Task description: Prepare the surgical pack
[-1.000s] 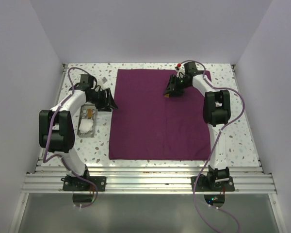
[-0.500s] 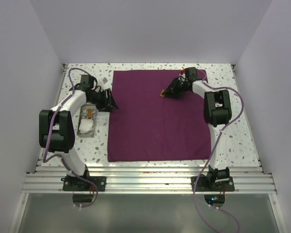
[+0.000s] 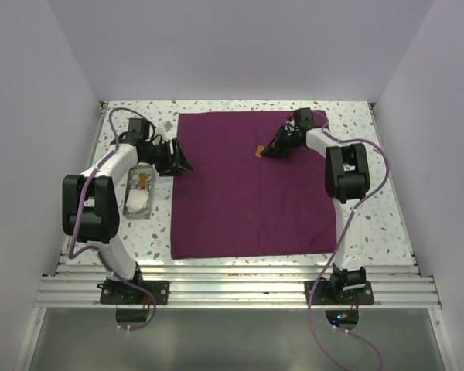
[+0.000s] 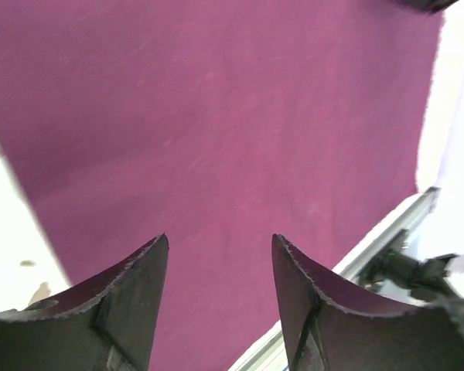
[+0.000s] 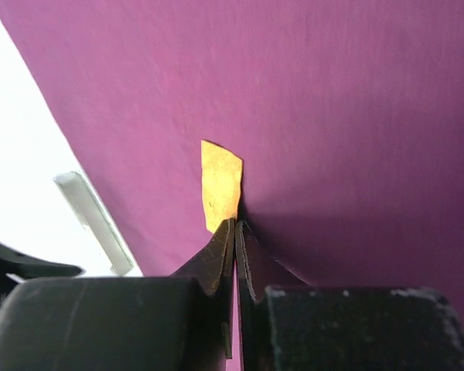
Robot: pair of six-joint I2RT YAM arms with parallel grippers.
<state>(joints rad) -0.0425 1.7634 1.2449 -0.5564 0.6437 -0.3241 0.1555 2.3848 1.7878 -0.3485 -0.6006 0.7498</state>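
As I count, cloths: one maroon cloth (image 3: 247, 185), flat.
Left gripper (image 3: 178, 164): spread, at cloth's left edge.
Right gripper (image 5: 234, 226): pinching one orange strip (image 5: 222, 184) over cloth.

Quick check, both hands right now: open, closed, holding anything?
Left hand: open, holding nothing, over the maroon cloth.
Right hand: closed on the end of a small orange strip.

matt woven maroon cloth (image 4: 216, 116), thin papery orange strip (image 5: 221, 182), speckled stone-look tabletop (image 3: 379, 224)
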